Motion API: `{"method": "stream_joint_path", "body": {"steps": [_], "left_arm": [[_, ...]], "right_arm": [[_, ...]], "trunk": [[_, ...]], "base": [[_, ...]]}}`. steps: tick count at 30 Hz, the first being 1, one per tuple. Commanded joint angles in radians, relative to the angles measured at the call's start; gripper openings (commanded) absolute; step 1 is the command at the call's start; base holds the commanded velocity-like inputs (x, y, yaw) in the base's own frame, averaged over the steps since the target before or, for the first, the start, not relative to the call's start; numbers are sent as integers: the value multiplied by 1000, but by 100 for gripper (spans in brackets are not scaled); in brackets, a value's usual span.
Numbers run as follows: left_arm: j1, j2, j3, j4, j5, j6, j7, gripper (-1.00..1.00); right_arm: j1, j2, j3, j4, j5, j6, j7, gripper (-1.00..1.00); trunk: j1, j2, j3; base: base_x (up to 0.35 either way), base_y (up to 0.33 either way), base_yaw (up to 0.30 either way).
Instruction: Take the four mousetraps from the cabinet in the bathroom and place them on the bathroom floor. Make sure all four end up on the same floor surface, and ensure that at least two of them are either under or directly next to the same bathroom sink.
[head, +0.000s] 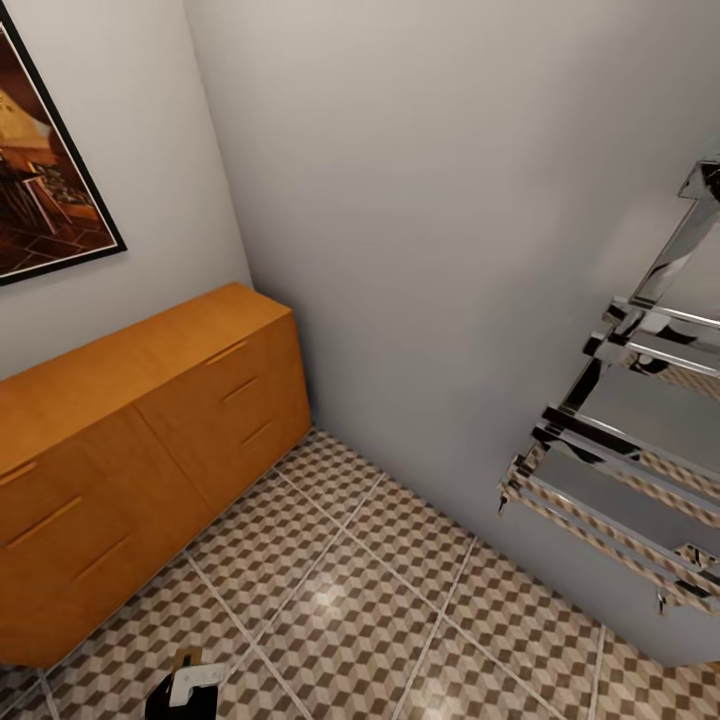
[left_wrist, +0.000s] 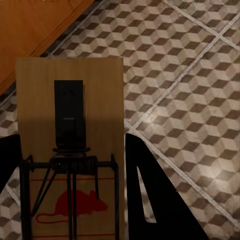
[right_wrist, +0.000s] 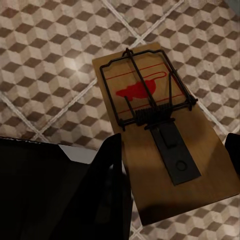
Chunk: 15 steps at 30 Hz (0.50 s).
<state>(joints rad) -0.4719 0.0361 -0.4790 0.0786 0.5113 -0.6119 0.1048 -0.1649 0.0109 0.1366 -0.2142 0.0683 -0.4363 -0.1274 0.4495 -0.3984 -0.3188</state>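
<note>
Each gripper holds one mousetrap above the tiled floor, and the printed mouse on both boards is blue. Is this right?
Not quite: the printed mouse is red, not blue, on the mousetrap in the left wrist view and on the mousetrap in the right wrist view. The rest holds: each board sits between dark gripper fingers above the tiled floor.

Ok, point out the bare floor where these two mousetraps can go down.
Open tiles of the bathroom floor run between the cabinet and the chrome rack. Tightest beneath the rack. Each hand holds a mousetrap.
</note>
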Motion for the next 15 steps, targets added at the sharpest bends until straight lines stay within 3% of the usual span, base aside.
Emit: {"method": "stream_joint_path", "body": {"steps": [1, 15], "left_arm": [[-1, -1, -8, 3, -4, -3, 9, -100], [-1, -1, -8, 3, -4, -3, 10, -100]], "right_arm": [[-1, 0, 6, 1, 6, -1, -12, -100], [-1, 0, 6, 1, 7, -1, -12, -100]], "trunk": [[1, -2, 0], [1, -2, 23]], "base": [[0, 0, 0], [0, 0, 0]]}}
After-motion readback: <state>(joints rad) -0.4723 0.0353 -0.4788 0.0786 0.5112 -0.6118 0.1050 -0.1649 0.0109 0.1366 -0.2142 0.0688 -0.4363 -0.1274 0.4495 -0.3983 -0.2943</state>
